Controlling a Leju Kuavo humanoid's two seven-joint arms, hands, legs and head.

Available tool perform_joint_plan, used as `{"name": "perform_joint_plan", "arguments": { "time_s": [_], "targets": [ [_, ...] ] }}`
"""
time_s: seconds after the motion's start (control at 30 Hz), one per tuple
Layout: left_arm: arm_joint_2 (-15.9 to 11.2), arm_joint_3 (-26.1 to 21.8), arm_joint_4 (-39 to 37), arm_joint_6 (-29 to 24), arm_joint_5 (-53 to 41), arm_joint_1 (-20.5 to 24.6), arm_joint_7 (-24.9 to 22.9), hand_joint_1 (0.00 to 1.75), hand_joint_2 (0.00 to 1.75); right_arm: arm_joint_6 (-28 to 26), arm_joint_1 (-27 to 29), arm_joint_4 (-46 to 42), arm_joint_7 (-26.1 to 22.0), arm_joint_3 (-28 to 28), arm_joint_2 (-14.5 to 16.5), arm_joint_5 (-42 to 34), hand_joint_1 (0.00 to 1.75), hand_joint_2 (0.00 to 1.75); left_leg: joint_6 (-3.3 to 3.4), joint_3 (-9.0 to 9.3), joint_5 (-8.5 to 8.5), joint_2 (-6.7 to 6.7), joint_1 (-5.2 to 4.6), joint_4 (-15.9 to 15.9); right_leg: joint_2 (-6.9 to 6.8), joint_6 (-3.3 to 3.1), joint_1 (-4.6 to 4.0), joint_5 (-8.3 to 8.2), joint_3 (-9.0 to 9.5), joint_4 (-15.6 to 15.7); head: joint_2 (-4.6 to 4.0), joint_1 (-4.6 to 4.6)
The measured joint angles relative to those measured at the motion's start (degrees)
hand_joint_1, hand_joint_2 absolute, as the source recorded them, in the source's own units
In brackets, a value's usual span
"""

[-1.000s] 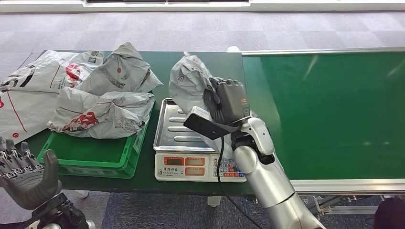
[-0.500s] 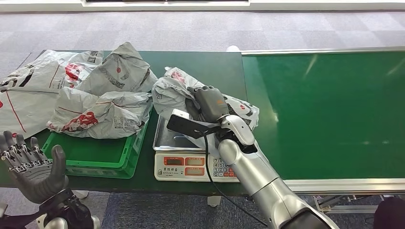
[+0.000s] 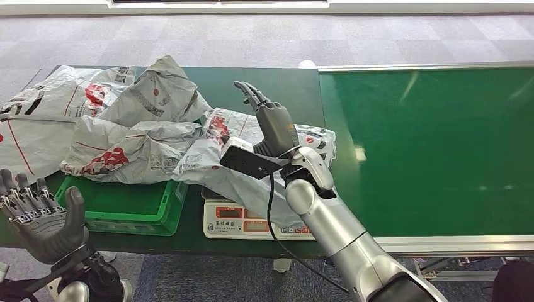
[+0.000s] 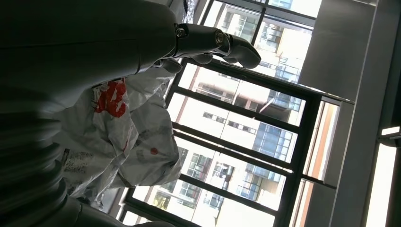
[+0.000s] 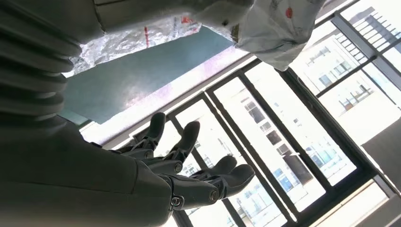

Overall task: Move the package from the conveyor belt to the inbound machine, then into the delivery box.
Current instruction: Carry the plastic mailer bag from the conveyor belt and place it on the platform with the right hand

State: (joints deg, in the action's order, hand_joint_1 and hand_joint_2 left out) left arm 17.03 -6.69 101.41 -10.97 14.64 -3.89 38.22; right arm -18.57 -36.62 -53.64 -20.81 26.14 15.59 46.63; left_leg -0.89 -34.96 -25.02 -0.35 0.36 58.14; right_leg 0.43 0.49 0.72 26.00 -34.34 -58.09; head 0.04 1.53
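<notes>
Fingers of right hand now spread & straight, pointing away from robot, holding nothing; right wrist view shows same fingers apart w/ nothing between them. Hand sits just above the package, a grey poly mailer w/ red printed marks; print too small to read. Package lies flat across the scale, draped over its tray & hanging over part of the front panel; one end reaches toward the green crate, other end touches edge of conveyor belt. Scale front shows orange-lit displays & a keypad; digits unreadable.

Vs 1 s ago: hand was closed on the package, bunched upright over the tray. 0.5 s ago it was lower, still gripped. Now released & spread out, tray mostly covered.

Left hand low at near-left, palm up, fingers apart, holding nothing; barely shifted. Other grey mailers w/ red logos & barcode labels piled on crate & table, unchanged.
</notes>
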Motion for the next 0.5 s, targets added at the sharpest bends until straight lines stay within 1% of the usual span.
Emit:
{"name": "perform_joint_plan", "arguments": {
  "time_s": [0.5],
  "targets": [
    [-0.01, 0.0, 0.16, -0.03, 0.0, 0.0, 0.01, 0.0, 1.75, 0.15, 0.66, -2.94, 0.12, 0.0, -0.49, -0.02, 0.0, 0.0, -0.01, 0.0, 0.0, 0.0, 0.0, 0.0, 0.0, -0.01, -0.02, -0.01, 0.0, 0.0, 0.0, 0.0]
  ]
}}
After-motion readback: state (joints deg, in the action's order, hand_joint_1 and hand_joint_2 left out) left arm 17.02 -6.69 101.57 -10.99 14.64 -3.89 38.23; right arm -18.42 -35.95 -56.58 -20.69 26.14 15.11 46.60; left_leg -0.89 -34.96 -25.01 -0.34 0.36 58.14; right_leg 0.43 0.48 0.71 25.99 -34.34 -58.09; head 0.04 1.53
